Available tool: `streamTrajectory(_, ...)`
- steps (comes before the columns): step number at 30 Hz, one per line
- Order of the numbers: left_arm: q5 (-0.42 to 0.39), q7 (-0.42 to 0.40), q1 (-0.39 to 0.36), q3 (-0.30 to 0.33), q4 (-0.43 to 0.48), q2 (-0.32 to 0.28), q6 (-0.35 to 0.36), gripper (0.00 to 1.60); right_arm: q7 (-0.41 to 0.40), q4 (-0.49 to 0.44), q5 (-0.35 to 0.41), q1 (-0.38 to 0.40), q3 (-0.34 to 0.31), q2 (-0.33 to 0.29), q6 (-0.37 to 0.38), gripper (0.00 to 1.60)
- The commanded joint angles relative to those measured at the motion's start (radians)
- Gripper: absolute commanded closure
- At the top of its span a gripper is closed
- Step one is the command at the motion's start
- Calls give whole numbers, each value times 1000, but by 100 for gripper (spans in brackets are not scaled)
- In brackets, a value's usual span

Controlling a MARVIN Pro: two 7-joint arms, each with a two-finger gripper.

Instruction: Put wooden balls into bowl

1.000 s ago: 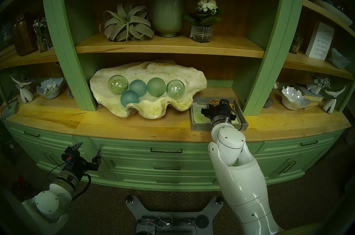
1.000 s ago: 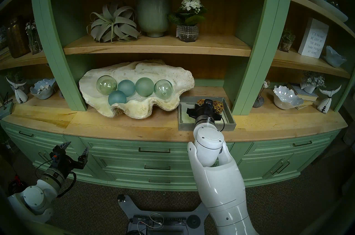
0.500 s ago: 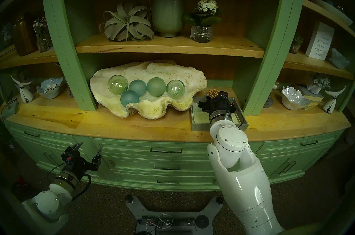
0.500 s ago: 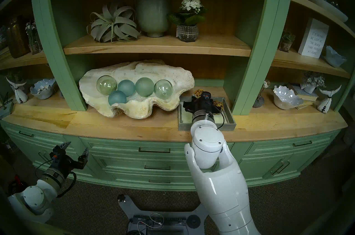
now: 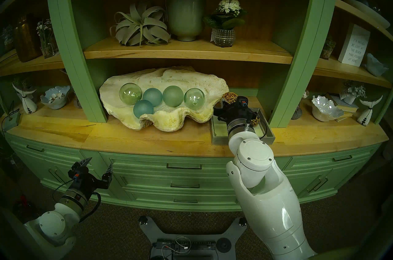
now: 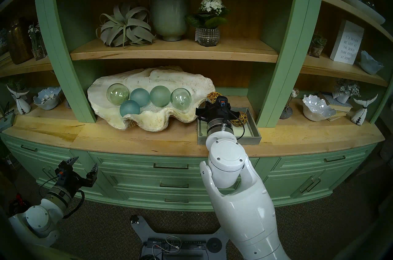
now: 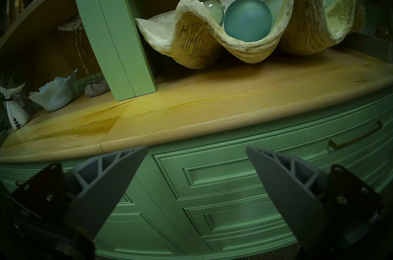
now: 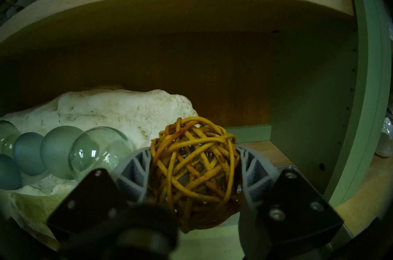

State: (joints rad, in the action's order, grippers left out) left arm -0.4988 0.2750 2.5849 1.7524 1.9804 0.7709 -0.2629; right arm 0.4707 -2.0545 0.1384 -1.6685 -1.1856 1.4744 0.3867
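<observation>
While the green shelving unit [image 5: 70,44] fills both head views, the clam-shell bowl [image 5: 191,81] sits on its wooden counter [image 5: 148,136] holding five glass spheres [image 5: 172,96]. Just right of it lies the grey tray [image 5: 219,138]. Right gripper [image 8: 194,170] is clamped on one woven ball [image 8: 193,168], fingers [image 8: 136,170] pressing its opposite sides, raised beside the shell's right end. Second woven ball [image 6: 241,118] lies in the tray. Left gripper [image 7: 196,168] hangs spread and empty below the counter. Judgement: the open twig lattice looks light, springy and easily crushed; grip across the widest part, gently. Glass below is fragile, so a low release is advisable.
</observation>
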Motion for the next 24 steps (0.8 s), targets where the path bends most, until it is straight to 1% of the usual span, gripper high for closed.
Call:
streamTrajectory(1,2,-1,-2,13,16,-1,-15,0,-26,-46,2,26,17,0,-25,149)
streamTrajectory(4,2,-1,-2,13,16,-1,-16,0,-46,-43,4,27,31,-9,-30,149)
streamTrajectory(5,2,-1,-2,13,16,-1,-16,0,-53,-44,5,28,38,-10,-27,152)
streamTrajectory(15,2,0,-2,12,16,-1,-16,0,-75,-39,-2,44,75,-5,-15,152)
streamTrajectory(24,2,0,-1,13,16,-2,-16,0,-94,12,1,68,98,13,-29,156)
